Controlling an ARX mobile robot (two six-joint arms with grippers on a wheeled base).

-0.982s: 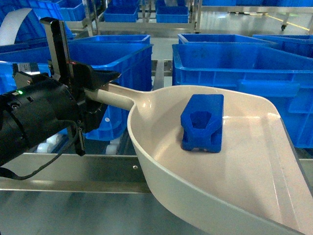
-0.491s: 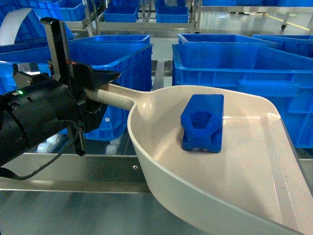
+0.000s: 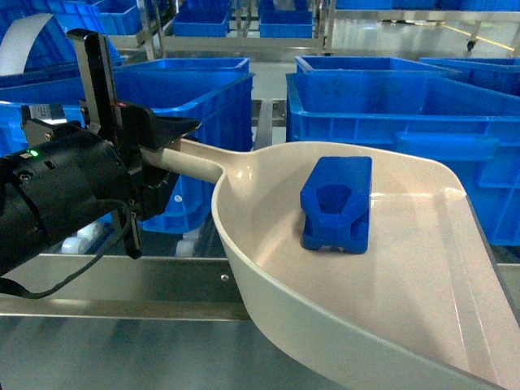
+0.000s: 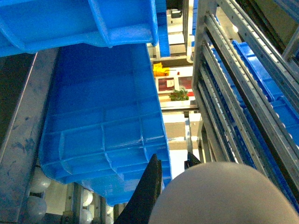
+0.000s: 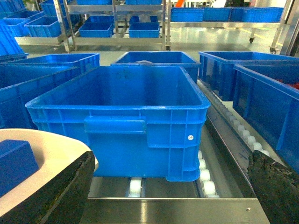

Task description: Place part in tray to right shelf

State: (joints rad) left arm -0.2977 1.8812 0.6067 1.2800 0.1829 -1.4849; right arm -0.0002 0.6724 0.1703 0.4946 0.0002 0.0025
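Observation:
The cream tray (image 3: 390, 301) hangs tilted over the shelf's steel front rail (image 3: 122, 284). Its round handle (image 3: 191, 162) runs left into my left gripper (image 3: 158, 150), which is shut on it. The small blue part (image 3: 337, 203) lies inside the tray near its back wall, recessed face toward me. The left wrist view shows the handle's rounded end (image 4: 224, 196) between the black fingers (image 4: 149, 191). My right gripper (image 5: 170, 196) is out of the head view; its wrist view shows it wide open before the rail (image 5: 168, 210), with the tray's edge (image 5: 42, 142) and the part (image 5: 14, 163) to its left.
Large blue crates (image 3: 398, 122) sit on the white rollers (image 5: 205, 186) just behind the tray, another crate (image 3: 191, 106) behind the handle. The crate (image 5: 121, 121) facing the right gripper is close to the rail. More racks with crates (image 3: 284, 20) stand farther back.

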